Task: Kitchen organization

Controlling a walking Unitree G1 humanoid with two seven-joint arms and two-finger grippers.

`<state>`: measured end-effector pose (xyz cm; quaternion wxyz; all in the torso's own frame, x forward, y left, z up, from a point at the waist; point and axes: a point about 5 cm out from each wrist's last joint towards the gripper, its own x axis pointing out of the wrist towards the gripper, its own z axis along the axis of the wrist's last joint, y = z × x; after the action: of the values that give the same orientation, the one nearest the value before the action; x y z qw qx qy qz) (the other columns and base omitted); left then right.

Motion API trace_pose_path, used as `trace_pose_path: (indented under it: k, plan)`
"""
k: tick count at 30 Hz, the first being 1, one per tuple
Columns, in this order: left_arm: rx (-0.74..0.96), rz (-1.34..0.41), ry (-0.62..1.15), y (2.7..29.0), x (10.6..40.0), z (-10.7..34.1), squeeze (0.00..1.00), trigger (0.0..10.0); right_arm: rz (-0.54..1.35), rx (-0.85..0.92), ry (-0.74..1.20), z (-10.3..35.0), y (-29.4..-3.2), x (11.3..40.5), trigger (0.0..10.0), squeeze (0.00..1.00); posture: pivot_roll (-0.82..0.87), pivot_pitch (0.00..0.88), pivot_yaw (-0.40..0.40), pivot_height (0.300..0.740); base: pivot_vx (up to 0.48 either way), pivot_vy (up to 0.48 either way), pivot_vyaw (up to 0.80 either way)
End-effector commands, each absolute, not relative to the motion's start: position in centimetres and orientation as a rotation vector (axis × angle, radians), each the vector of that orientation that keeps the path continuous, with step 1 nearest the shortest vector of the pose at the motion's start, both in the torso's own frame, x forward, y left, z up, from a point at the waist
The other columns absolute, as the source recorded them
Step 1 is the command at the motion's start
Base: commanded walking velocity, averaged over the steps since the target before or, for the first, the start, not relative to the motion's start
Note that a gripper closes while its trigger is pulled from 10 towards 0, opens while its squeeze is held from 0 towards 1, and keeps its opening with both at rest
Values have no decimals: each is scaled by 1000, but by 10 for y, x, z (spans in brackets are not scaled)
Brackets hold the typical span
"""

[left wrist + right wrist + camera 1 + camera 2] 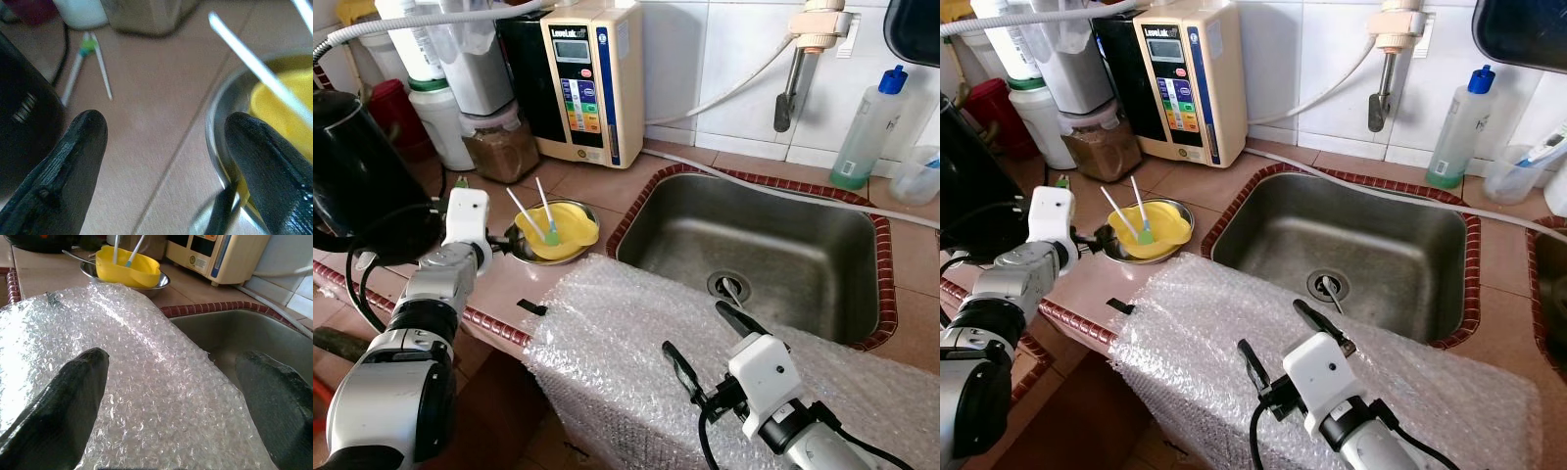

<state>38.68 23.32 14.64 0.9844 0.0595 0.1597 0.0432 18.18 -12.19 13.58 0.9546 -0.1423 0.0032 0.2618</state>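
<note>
Across the lower middle of the head views, a large sheet of bubble wrap (705, 362) lay draped over the front edge of the tiled counter (607, 186), its far edge reaching the rim of the steel sink (754, 245) that filled the centre right. Toward the upper left stood a cream water ionizer (592, 78) against the wall tiles, with a black kettle (352, 176) at the far left edge and a clear soap bottle (869, 127) with a blue cap at the upper right.

Left of centre sat a metal dish (524, 247) holding a yellow bowl (563, 230), from which two white-handled utensils (524, 211) stuck up.

The left gripper (164, 147) hovered low over the counter just beside the dish, its fingers (73, 161) spread wide, one of them at the dish's rim; whether it touched the metal could not be told. The right gripper (710, 343) hung at the bottom centre above the bubble wrap, its fingers (63, 401) likewise wide apart and gripping nothing.

Beyond the left gripper, near the kettle, a pair of thin white sticks (93, 58) lay on the tiles.
</note>
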Motion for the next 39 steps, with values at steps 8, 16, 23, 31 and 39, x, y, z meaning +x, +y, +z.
trace_pose_path:
  k: [8,16,23,31,39]
  plan:
    - [1,106,59,226,391,175,1000,10000,544,-282,-14,137,-120,185,10000,157,-28,0,101,740,0,0,0]
    - [-128,-138,65,178,393,165,1000,10000,539,-285,-17,137,-120,186,10000,161,-52,0,106,740,0,0,0]
    - [-120,-134,79,156,395,154,0,10000,518,-299,-21,139,-122,184,10000,157,-96,0,126,740,0,0,0]
    - [-105,-50,43,162,400,162,0,10000,496,-304,-15,139,-124,181,10000,157,-126,0,132,740,0,0,0]
    - [-121,-20,63,158,402,161,0,10000,494,-313,-13,140,-125,178,10000,157,-140,0,132,740,0,0,0]
